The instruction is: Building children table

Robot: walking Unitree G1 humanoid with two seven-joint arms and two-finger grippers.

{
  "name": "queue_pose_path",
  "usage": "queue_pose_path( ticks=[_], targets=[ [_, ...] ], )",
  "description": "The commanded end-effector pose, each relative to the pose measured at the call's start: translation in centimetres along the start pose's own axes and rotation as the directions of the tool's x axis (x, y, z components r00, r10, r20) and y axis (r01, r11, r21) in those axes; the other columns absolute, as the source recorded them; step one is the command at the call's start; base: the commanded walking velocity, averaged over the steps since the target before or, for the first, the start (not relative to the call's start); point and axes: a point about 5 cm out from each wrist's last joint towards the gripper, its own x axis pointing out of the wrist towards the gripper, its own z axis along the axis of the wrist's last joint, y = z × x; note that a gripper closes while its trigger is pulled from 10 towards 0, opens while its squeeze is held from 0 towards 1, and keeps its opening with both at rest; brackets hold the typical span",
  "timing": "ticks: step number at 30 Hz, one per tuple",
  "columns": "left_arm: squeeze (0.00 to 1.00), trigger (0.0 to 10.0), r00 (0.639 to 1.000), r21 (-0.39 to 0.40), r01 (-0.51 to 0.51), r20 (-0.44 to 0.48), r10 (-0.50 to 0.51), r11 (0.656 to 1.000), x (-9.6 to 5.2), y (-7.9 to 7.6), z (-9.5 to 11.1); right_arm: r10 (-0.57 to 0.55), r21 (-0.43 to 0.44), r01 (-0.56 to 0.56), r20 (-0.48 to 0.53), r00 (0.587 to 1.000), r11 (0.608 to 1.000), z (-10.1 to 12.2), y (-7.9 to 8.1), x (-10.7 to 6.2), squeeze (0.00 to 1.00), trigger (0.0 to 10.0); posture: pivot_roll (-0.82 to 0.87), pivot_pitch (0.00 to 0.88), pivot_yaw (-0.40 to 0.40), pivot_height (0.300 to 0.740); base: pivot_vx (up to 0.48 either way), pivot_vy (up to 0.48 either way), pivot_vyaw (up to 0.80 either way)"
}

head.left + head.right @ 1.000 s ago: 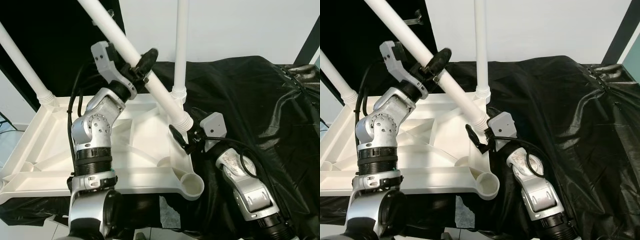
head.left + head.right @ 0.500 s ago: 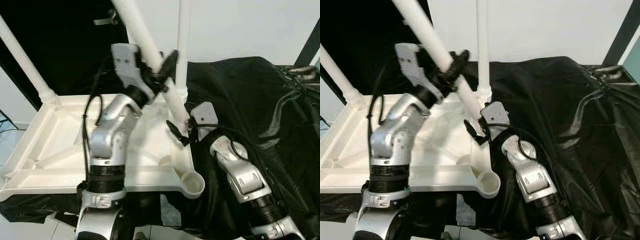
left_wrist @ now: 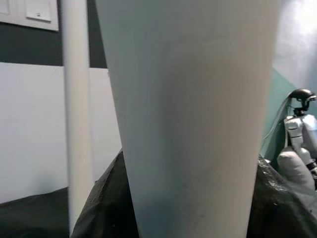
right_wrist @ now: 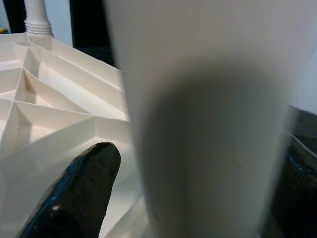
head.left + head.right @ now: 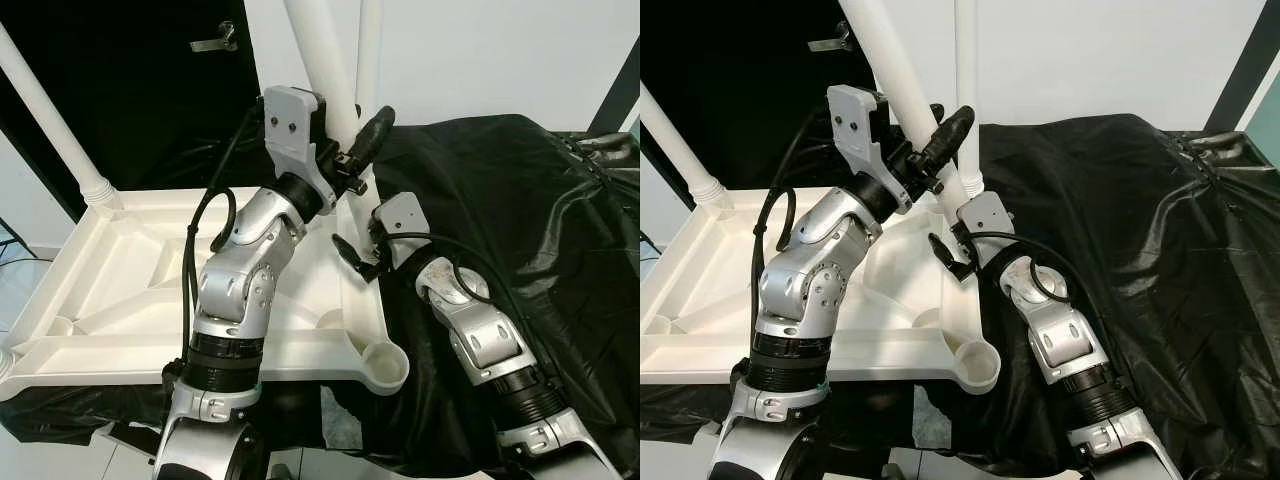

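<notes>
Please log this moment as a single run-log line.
left gripper: shut on table leg | right gripper: at leg's base | tabletop: upside down | corner socket: unfilled

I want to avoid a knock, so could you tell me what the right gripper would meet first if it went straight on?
Most likely the tilted white plastic table leg, directly ahead of the right gripper, though its exact depth is unclear.
</notes>
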Motion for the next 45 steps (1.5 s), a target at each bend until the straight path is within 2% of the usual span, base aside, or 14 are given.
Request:
queue_pose_path(
  ticks=[1,11,13,15,24,25,27,28,30,31,32,33,34,45],
  targets=[
    [0.00,10.0,1.000,0.020,-0.003,0.023,0.003,1.000,0.0,-0.3,0.3,0.020,-0.019,-0.020,0.026,0.999,1.000,0.6,0.1,0.4,0.00,10.0,0.04,0.000,0.036,0.740,0.000,0.000,0.00],
    [0.00,10.0,1.000,0.023,-0.006,0.026,0.005,1.000,0.1,-0.5,0.3,0.044,-0.033,-0.041,0.080,0.996,0.999,1.4,0.2,0.7,0.00,9.9,0.04,0.000,0.029,0.740,0.000,0.000,0.00],
    [0.00,10.0,1.000,0.024,-0.010,0.029,0.009,1.000,0.1,-0.5,0.3,0.040,-0.039,-0.037,0.076,0.996,0.999,1.3,0.1,0.7,0.00,1.7,0.04,0.000,0.028,0.740,0.000,0.000,0.00],
    [0.00,10.0,0.999,0.026,-0.012,0.031,0.011,1.000,0.1,-0.5,0.4,0.035,-0.040,-0.032,0.074,0.997,0.999,1.3,0.0,0.7,0.00,0.0,0.04,0.000,0.028,0.740,0.000,0.000,0.00],
    [0.00,10.0,0.999,0.035,-0.003,0.033,0.002,0.999,0.2,-0.6,0.4,-0.023,0.001,0.023,0.037,0.999,1.000,0.6,-0.6,0.8,0.00,0.0,0.04,0.000,0.028,0.740,0.000,0.000,0.00],
    [0.61,10.0,1.000,0.032,0.003,0.030,-0.004,0.999,0.2,-0.7,0.4,-0.031,0.008,0.031,0.032,0.999,0.999,0.6,-0.6,0.8,0.00,0.0,0.04,0.000,0.028,0.740,0.000,0.000,0.00],
    [0.61,10.0,1.000,0.032,0.003,0.030,-0.004,0.999,0.2,-0.7,0.4,-0.031,0.008,0.031,0.032,0.999,0.999,0.6,-0.6,0.8,0.00,0.0,0.04,0.000,0.028,0.740,0.000,0.000,0.00],
    [1.00,10.0,1.000,0.019,0.009,0.026,-0.009,1.000,0.2,-0.7,0.3,-0.039,0.013,0.039,0.027,0.999,0.999,0.5,-0.7,0.8,0.00,0.0,0.05,0.000,0.027,0.740,0.000,0.000,0.00],
    [1.00,10.0,1.000,0.010,0.016,0.027,-0.016,1.000,0.2,-0.7,0.3,-0.054,0.023,0.053,0.020,0.998,0.998,0.4,-0.8,0.8,0.00,1.4,0.05,0.000,0.027,0.740,0.000,0.000,0.00],
    [1.00,10.0,1.000,0.016,0.002,0.026,-0.003,1.000,0.2,-0.6,0.4,-0.072,0.033,0.072,0.011,0.997,0.997,0.3,-0.9,0.8,0.00,10.0,0.05,0.000,0.026,0.740,0.000,0.000,0.00],
    [1.00,10.0,1.000,0.016,0.002,0.026,-0.003,1.000,0.2,-0.6,0.4,-0.072,0.033,0.072,0.011,0.997,0.997,0.3,-0.9,0.8,0.00,10.0,0.05,0.000,0.026,0.740,0.000,0.000,0.00],
    [0.18,10.0,0.999,0.028,-0.020,0.043,0.019,0.999,0.0,-0.2,0.7,-0.106,0.052,0.107,-0.007,0.994,0.993,0.1,-1.2,0.9,0.00,10.0,0.05,0.000,0.028,0.740,0.000,0.000,0.00],
    [0.00,10.0,0.998,0.026,-0.028,0.048,0.027,0.999,0.0,-0.1,0.8,-0.121,0.060,0.121,-0.015,0.993,0.991,0.0,-1.3,0.9,0.00,10.0,0.05,0.000,0.029,0.740,0.000,0.000,0.00],
    [0.00,10.0,0.996,0.114,-0.072,0.067,0.065,0.991,-1.8,1.3,1.5,-0.217,0.107,0.222,-0.060,0.974,0.969,-0.8,-2.3,0.7,0.00,10.0,0.07,0.000,0.035,0.740,0.000,0.000,0.00]
  ],
)
